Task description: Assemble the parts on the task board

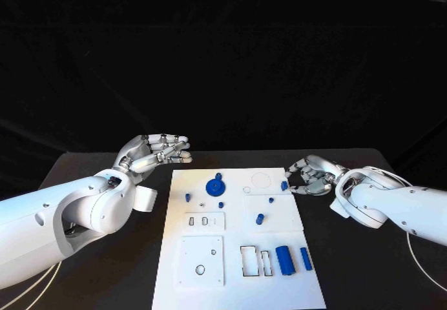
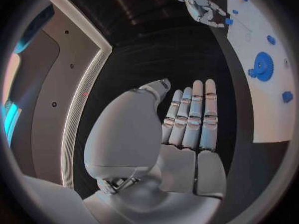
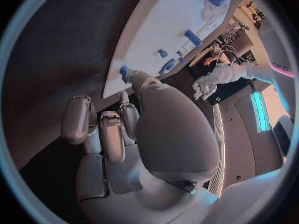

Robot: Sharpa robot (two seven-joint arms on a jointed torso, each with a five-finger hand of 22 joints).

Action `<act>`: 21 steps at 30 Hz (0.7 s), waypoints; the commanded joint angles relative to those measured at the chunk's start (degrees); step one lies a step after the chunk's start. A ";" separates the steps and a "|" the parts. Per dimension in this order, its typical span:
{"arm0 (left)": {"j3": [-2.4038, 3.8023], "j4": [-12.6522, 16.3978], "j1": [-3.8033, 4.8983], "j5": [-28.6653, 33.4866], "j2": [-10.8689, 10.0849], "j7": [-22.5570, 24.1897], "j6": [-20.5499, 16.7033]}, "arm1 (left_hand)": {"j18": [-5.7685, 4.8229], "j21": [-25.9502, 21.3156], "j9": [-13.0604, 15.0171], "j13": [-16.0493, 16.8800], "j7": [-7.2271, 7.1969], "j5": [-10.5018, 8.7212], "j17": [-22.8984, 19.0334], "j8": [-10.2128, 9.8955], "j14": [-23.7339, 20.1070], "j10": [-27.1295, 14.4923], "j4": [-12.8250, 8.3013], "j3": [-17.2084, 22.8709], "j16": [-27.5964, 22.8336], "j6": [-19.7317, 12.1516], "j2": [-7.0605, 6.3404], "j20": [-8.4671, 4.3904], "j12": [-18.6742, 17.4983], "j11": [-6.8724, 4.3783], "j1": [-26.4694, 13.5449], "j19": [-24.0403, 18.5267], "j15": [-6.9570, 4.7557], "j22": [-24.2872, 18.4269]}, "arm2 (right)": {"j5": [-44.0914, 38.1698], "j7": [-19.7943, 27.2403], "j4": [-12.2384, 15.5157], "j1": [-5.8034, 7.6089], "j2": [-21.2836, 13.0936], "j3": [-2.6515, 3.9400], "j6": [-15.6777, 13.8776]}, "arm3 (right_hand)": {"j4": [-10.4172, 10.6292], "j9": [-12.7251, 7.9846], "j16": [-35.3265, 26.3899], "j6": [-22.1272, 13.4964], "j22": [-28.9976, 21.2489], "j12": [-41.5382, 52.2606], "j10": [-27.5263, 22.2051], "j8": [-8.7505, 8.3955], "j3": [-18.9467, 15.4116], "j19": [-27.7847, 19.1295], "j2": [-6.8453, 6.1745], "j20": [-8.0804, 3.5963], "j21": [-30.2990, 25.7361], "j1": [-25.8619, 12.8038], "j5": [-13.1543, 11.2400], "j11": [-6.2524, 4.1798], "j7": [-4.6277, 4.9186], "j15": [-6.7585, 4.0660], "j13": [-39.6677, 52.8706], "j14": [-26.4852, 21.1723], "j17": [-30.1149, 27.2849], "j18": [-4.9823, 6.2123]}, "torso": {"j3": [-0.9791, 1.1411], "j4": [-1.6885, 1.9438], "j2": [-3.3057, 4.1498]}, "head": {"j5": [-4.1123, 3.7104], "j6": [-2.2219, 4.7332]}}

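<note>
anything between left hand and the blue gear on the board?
Nothing. In the head view, only bare black table and blank white task board lie between the left hand and the blue gear.

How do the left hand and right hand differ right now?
The left hand hovers off the task board's far left corner, touching no part; the right hand is at the board's right edge by a small blue part. Left fingers lie straight together; right fingers curl. Both are silver.
</note>
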 commanded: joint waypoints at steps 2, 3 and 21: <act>0.02 0.14 0.02 -0.03 0.04 0.33 1.13 | 0.65 -0.27 -0.03 0.02 0.51 -0.25 0.05 -0.38 -0.56 0.01 -0.15 0.21 -0.27 -0.45 -0.38 0.11 -0.16 0.48 -0.19 -0.19 -0.03 -0.05 | -0.60 0.17 -0.27 -0.35 0.51 0.00 0.88 | 0.21 0.00 -0.13 -0.12 0.15 0.51 0.25 -0.10 0.29 0.24 -0.32 0.31 0.12 -0.56 0.33 0.25 -0.02 0.45 1.59 5.60 13.45 0.19 | -0.12 0.00 -0.02 | 0.09 -0.20; 0.02 0.16 0.02 -0.03 0.02 0.33 1.13 | 0.65 -0.27 -0.03 0.02 0.51 -0.25 0.05 -0.38 -0.56 0.01 -0.15 0.21 -0.27 -0.45 -0.38 0.11 -0.16 0.48 -0.19 -0.19 -0.03 -0.05 | -0.59 0.11 -0.30 -0.41 0.59 0.00 0.96 | 0.27 0.04 -0.12 0.05 0.23 0.68 0.39 -0.01 0.36 0.30 -0.29 0.33 0.19 -0.65 0.36 0.23 -0.04 0.45 1.74 5.61 13.50 0.17 | -0.11 0.00 -0.02 | 0.07 -0.21; 0.02 0.26 0.03 -0.06 -0.18 0.16 1.05 | 0.66 -0.28 -0.02 0.03 0.53 -0.23 0.12 -0.38 -0.58 0.03 -0.24 0.32 -0.34 -0.44 -0.33 0.13 -0.20 0.49 -0.20 -0.22 -0.02 -0.08 | -0.54 -1.27 -0.71 -0.91 1.40 0.00 0.54 | 1.29 0.43 -0.08 2.42 1.23 2.60 2.07 1.09 2.50 1.03 1.12 0.09 1.04 -1.91 0.25 -0.26 -0.61 0.07 3.44 5.65 13.67 -0.01 | -0.01 -0.01 0.00 | -0.15 -0.49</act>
